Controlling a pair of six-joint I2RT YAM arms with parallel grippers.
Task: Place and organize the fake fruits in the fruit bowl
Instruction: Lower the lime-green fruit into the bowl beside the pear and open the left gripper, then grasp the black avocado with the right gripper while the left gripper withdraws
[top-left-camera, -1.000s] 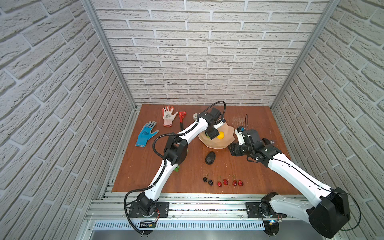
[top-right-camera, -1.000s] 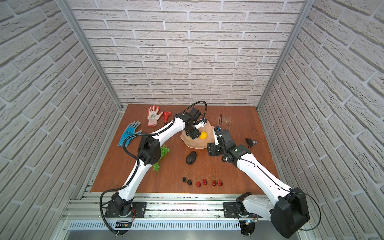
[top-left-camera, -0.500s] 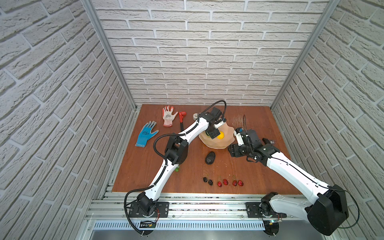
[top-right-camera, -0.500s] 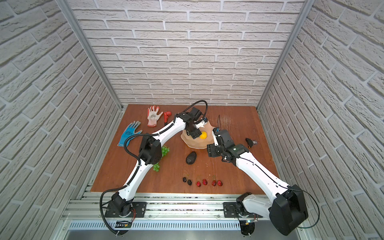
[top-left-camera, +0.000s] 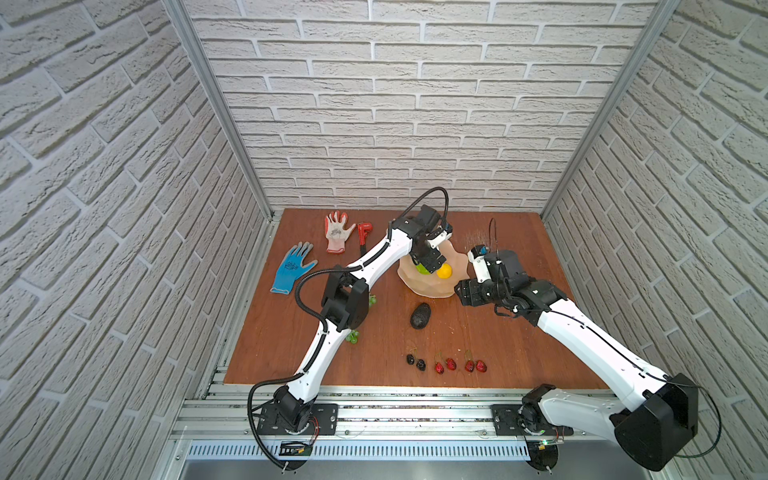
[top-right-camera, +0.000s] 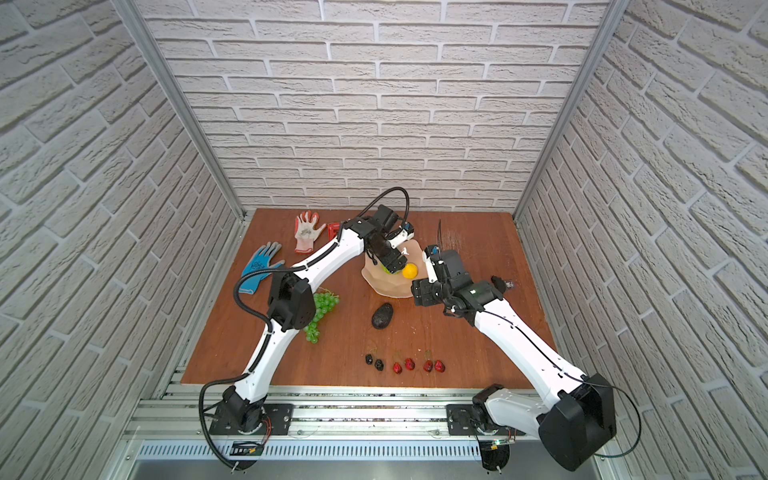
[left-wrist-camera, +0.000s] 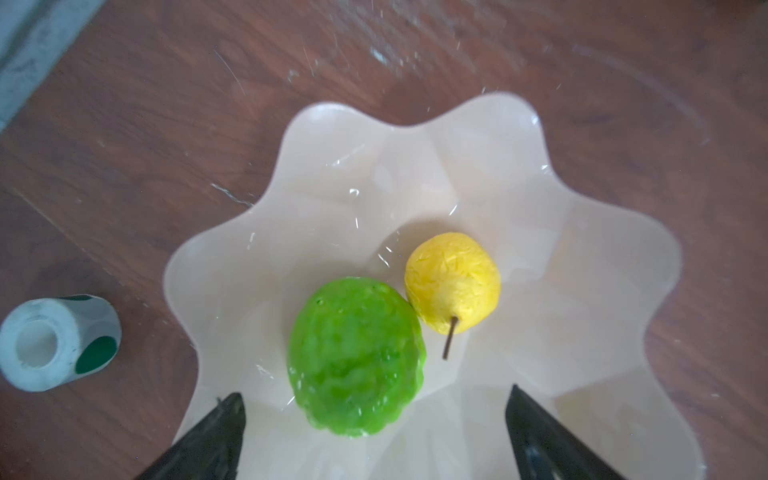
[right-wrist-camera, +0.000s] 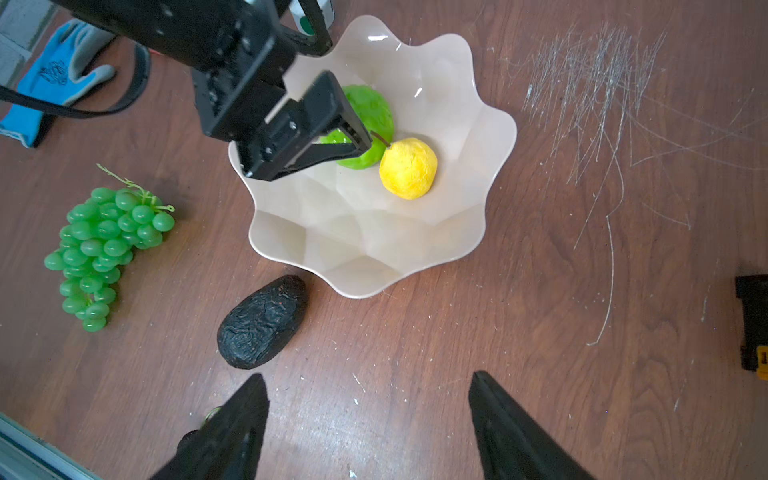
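While the left gripper (left-wrist-camera: 374, 395) hung over the fruit bowl (left-wrist-camera: 602, 232) with its jaws spread wide and holding nothing, the bumpy lime-green ball (left-wrist-camera: 357, 357) lay directly beneath the gap between its fingers, and the small yellow pear (left-wrist-camera: 453, 282) sat just beyond, touching the ball. The right gripper (right-wrist-camera: 368, 376) was also open and empty, low over the table outside the bowl. The dark avocado (right-wrist-camera: 264, 322) lay just ahead of it, close to the bowl's outer wall. The green grape bunch (right-wrist-camera: 104, 245) was farther off to that gripper's side, past the avocado.

The avocado looked rigid and probably light, and its wrinkled skin should give the pads purchase. A hold across its narrower width, near the middle, seemed safest. The grapes looked soft and floppy, so I judged the thick upper cluster near the stem the best place to pinch. The cherry pairs (top-left-camera: 444, 365), well behind the right gripper, were tiny and would need a fine pinch. Round fruit could roll on the glossy bowl.
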